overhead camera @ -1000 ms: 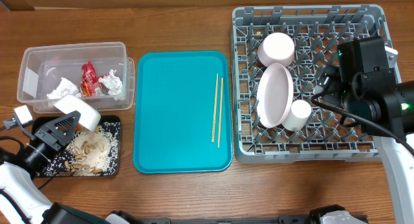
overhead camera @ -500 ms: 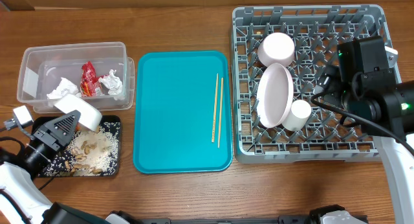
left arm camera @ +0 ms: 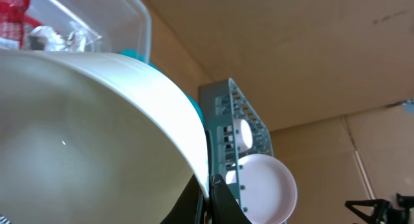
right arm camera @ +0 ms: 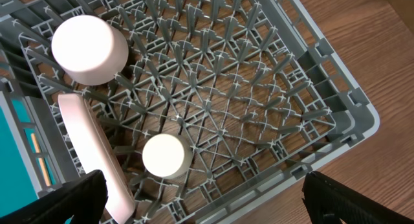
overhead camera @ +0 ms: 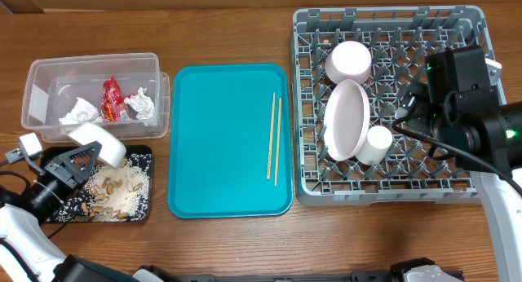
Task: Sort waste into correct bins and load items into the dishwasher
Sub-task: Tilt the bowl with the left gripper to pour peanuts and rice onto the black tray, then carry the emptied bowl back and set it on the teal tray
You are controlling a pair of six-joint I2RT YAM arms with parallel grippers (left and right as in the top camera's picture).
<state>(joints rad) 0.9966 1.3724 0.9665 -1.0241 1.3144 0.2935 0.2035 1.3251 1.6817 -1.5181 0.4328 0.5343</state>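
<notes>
Our left gripper [overhead camera: 84, 156] stays clamped on the white bowl [overhead camera: 99, 142] tipped over the black tray [overhead camera: 148, 184]. Our dish rack [overhead camera: 383, 13] holds plate [overhead camera: 347, 119], second bowl [overhead camera: 348, 62] and cup [overhead camera: 378, 143] beneath our spread right gripper [right arm camera: 207, 201]; chopsticks [overhead camera: 274, 139] remain on the teal tray [overhead camera: 220, 143].

tub [overhead camera: 37, 66] left | serving tray [overhead camera: 220, 135] centre, chopsticks [overhead camera: 275, 138] on it | rack [overhead camera: 383, 192] right

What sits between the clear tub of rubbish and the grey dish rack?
A teal tray, with two chopsticks lying near its right edge, as the overhead view shows.
</notes>
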